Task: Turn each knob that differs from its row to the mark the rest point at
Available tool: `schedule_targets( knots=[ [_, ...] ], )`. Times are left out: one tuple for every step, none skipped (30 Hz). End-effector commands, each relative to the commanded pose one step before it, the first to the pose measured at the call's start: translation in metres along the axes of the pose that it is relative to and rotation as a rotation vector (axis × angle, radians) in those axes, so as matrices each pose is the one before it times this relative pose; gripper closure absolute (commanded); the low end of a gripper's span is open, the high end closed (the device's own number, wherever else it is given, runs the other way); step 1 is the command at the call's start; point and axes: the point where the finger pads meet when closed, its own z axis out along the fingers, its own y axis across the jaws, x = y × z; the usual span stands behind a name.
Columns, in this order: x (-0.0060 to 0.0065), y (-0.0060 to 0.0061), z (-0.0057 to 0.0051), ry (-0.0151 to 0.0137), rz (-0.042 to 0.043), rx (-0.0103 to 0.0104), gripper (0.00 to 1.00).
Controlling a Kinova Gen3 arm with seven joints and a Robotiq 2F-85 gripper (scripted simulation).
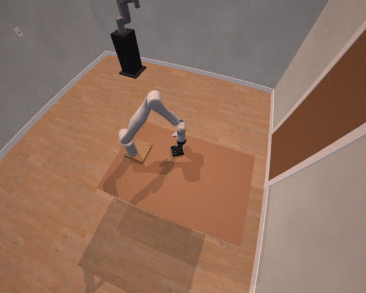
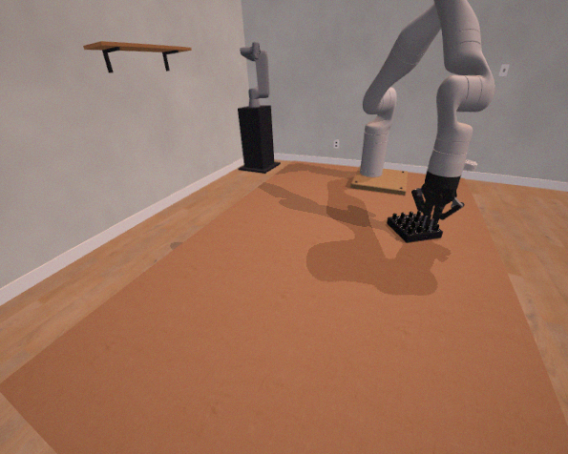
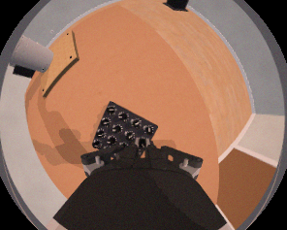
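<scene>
The black knob box [image 1: 177, 153] [image 2: 423, 236] [image 3: 122, 110] stands flat on the orange-brown mat, with rows of small black knobs on top. My gripper [image 1: 179, 145] [image 2: 431, 217] [image 3: 142, 143] points down over one edge of the box. Its fingers are nearly closed around a knob [image 3: 142, 142] in an edge line of the box, second from the corner. The box appears turned at a slant to the fingers in the wrist view. Several other knobs show white marks and lines, too small to read. The fingers and gripper body hide the knobs nearest them. The printed names and the socket cannot be made out.
The mat [image 1: 220, 189] [image 2: 274, 341] [image 3: 175, 96] lies under the box. The arm's wooden base plate [image 1: 147, 150] [image 2: 390, 186] [image 3: 63, 59] lies beyond the box. Neighbouring knobs stand close beside the fingers. A black pedestal [image 1: 127, 52] [image 2: 257, 136] with another arm stands far off.
</scene>
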Motion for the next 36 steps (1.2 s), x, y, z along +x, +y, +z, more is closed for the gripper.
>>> schedule_targets(
  knots=[
    [-0.00049, 0.00032, -0.00069, 0.00298, -0.04247, -0.00412, 0.92],
    [0.0, 0.0, 0.0, 0.0, -0.02367, 0.00001, 0.92],
    [0.0, 0.0, 0.0, -0.00001, -0.02394, 0.0, 0.92],
    [0.0, 0.0, 0.0, 0.0, 0.0, 0.0, 0.92],
    [0.0, 0.0, 0.0, 0.0, 0.0, 0.0, 0.92],
    [0.0, 0.0, 0.0, 0.0, -0.02418, 0.0, 0.92],
    [0.0, 0.0, 0.0, 0.0, -0.02439, 0.00001, 0.92],
    [0.0, 0.0, 0.0, 0.0, -0.02458, 0.0, 0.92],
    [0.0, 0.0, 0.0, -0.00001, -0.02475, 0.0, 0.92],
    [0.0, 0.0, 0.0, 0.0, -0.02488, 0.00001, 0.92],
    [0.0, 0.0, 0.0, 0.0, -0.02499, 0.0, 0.92],
    [0.0, 0.0, 0.0, -0.00001, -0.02508, 0.0, 0.92],
    [0.0, 0.0, 0.0, 0.0, -0.02514, 0.0, 0.92],
    [0.0, 0.0, 0.0, 0.0, -0.02516, 0.00001, 0.92],
    [0.0, 0.0, 0.0, 0.0, -0.02517, 0.0, 0.92],
    [0.0, 0.0, 0.0, -0.00001, -0.02515, 0.0, 0.92],
    [0.0, 0.0, 0.0, 0.0, -0.0251, 0.00001, 0.92],
    [0.0, 0.0, 0.0, 0.0, -0.02502, 0.00001, 0.92],
    [0.0, 0.0, 0.0, 0.0, -0.02492, 0.0, 0.92],
    [0.0, 0.0, 0.0, -0.00001, -0.02479, 0.0, 0.92],
    [0.0, 0.0, 0.0, 0.0, 0.0, 0.0, 0.92],
    [0.0, 0.0, 0.0, 0.0, 0.0, 0.0, 0.92],
    [0.0, 0.0, 0.0, 0.00001, -0.02463, 0.00001, 0.92],
    [0.0, 0.0, 0.0, 0.0, -0.02446, 0.0, 0.92],
    [0.0, 0.0, 0.0, -0.00001, -0.02426, 0.0, 0.92],
    [0.0, 0.0, 0.0, 0.0, -0.02402, 0.00001, 0.92],
    [0.0, 0.0, 0.0, 0.0, -0.02377, 0.00001, 0.92],
    [0.0, 0.0, 0.0, -0.00001, -0.02349, 0.0, 0.92],
    [0.0, 0.0, 0.0, 0.0, -0.02319, 0.0, 0.92],
    [0.0, 0.0, 0.0, 0.0, -0.02287, 0.00001, 0.92],
    [0.0, 0.0, 0.0, -0.00001, -0.02253, 0.0, 0.92],
    [0.0, 0.0, 0.0, 0.0, -0.02216, 0.0, 0.92],
    [0.0, 0.0, 0.0, 0.0, -0.02177, 0.0, 0.92],
    [0.0, 0.0, 0.0, -0.00001, -0.02137, 0.0, 0.92],
    [0.0, 0.0, 0.0, 0.00001, -0.02093, 0.00001, 0.92],
    [0.0, 0.0, 0.0, 0.0, -0.02049, 0.0, 0.92]
  ],
)
